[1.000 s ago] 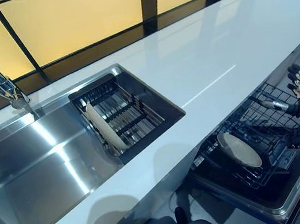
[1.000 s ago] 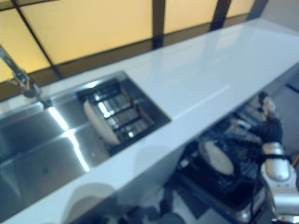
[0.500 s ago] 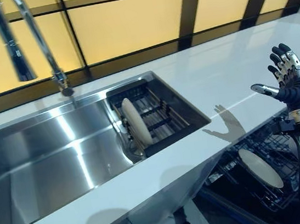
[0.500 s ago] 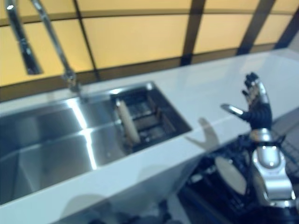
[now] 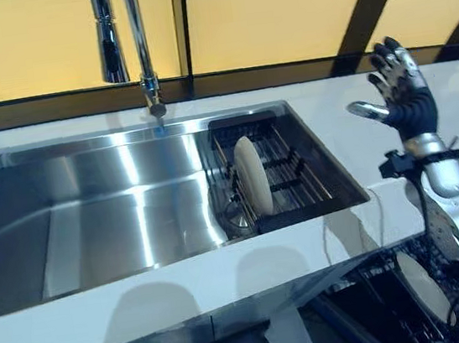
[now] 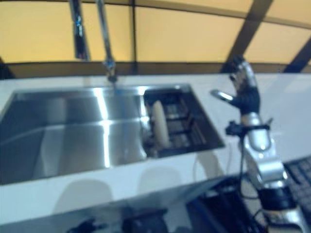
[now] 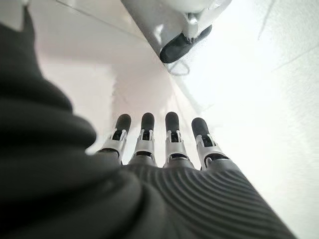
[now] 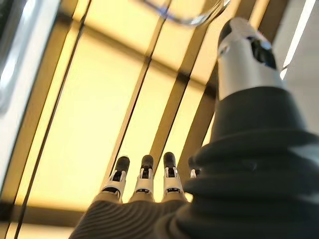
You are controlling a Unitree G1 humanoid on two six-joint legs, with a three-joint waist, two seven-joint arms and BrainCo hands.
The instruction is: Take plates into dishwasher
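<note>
Since one plate (image 5: 253,175) stands upright in the sink rack (image 5: 294,181), we raise our right hand (image 5: 398,92) wide and empty above the counter (image 5: 348,107), ready for it.

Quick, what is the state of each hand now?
Left hand: open, fingers straight, holding nothing.
Right hand: open, fingers spread, holding nothing.

Two plates: one (image 5: 254,187) upright in the single rack (image 5: 281,177) at three o'clock in the one sink (image 5: 91,215), another (image 5: 422,286) at five o'clock; one tap (image 5: 139,48).
</note>
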